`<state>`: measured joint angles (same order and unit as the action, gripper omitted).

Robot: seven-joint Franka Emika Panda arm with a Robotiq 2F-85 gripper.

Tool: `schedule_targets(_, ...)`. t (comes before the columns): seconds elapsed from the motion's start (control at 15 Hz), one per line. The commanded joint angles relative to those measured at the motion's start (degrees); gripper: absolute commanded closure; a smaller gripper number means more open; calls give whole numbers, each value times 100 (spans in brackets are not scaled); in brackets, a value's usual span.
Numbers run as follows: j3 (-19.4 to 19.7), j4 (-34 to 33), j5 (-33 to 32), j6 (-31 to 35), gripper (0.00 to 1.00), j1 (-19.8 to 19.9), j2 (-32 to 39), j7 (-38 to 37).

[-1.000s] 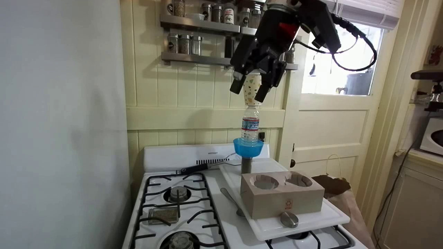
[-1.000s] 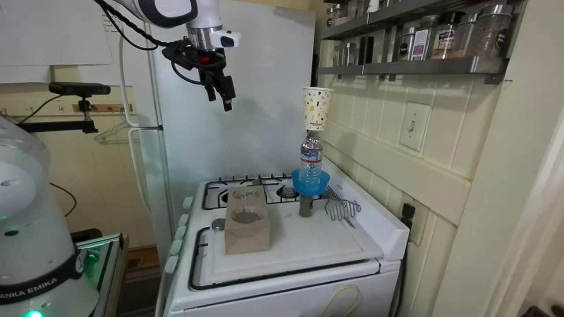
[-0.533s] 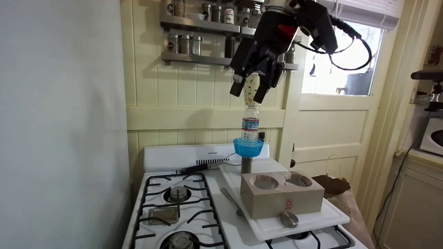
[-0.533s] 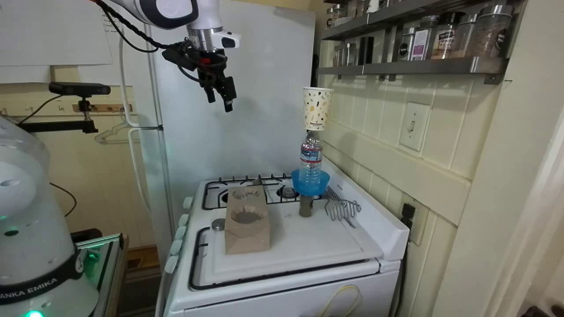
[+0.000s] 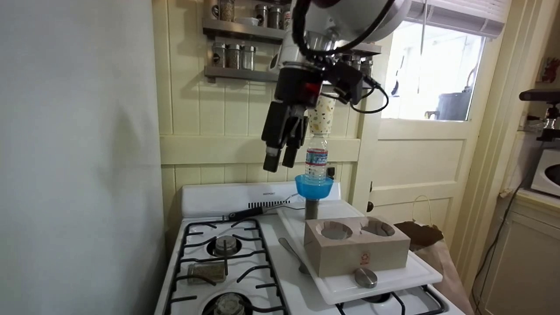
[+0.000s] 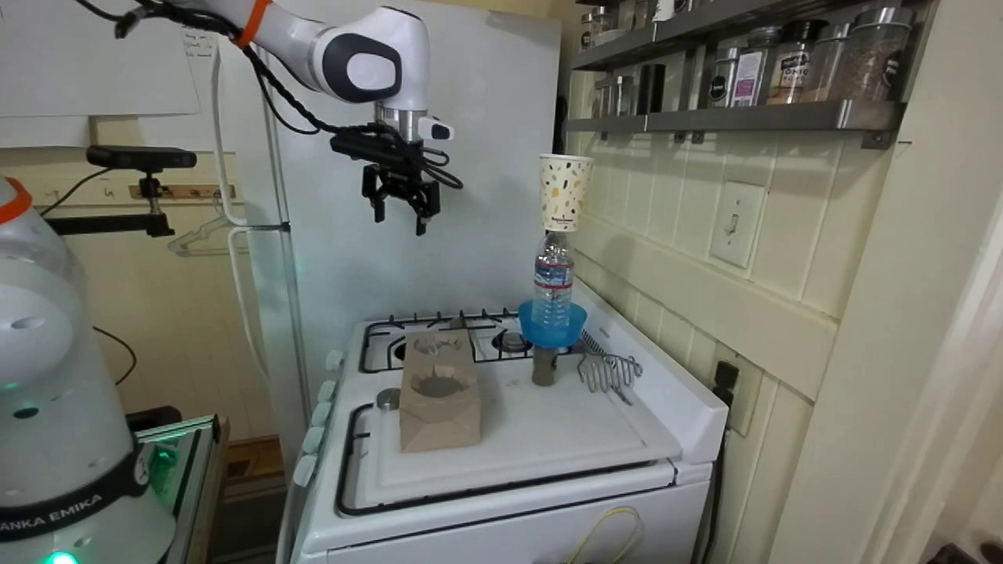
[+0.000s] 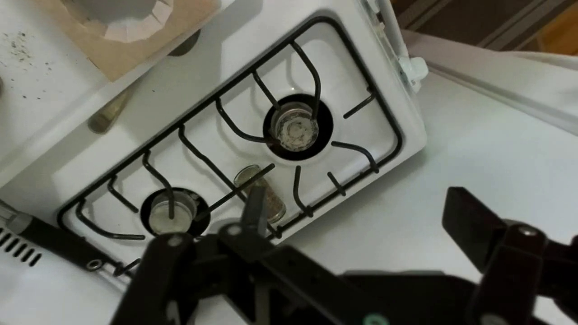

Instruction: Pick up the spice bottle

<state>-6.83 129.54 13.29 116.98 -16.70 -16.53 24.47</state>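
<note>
The spice bottle (image 5: 206, 272) is a clear jar of brown-green spice, lying on its side on the stove top among the black grate bars. In the wrist view the bottle (image 7: 274, 205) is partly covered by a grate bar and by one finger (image 7: 255, 212). My gripper (image 5: 280, 162) is open and empty, high above the stove. It also shows open in an exterior view (image 6: 400, 219) against the fridge side. In the wrist view the gripper (image 7: 356, 198) has its fingers wide apart, with the bottle below the left-hand finger.
A stack of upright jar (image 5: 311, 209), blue bowl (image 5: 314, 188), water bottle (image 5: 316, 159) and paper cup (image 6: 564, 192) stands near the gripper. A cardboard holder (image 5: 363, 249) and metal lid (image 5: 365, 278) sit beside the grate (image 5: 273, 271). The fridge side (image 5: 78, 175) borders the stove.
My gripper has moved down toward the stove and closer to the grate side, and the wrist has turned. It stays open. The bottle and the stack have not moved.
</note>
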Motion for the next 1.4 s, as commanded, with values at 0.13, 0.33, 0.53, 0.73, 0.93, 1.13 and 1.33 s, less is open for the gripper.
schedule_targets(0.13, -108, -246, -29, -13, 0, 70, 507, 255)
schedule_targets(0.33, -214, -441, -389, -216, 0, 87, 657, 49)
schedule_targets(0.53, -394, -659, -1060, -422, 0, 87, 1065, -111)
schedule_targets(0.73, -670, -946, -2052, -588, 0, 49, 1648, -630)
schedule_targets(0.93, -818, -978, -2971, 149, 0, 1, 1993, -1417)
schedule_targets(1.13, -830, -869, -2670, 397, 0, 39, 1956, -1255)
schedule_targets(1.33, -828, -956, -2674, 490, 0, 40, 2056, -1293)
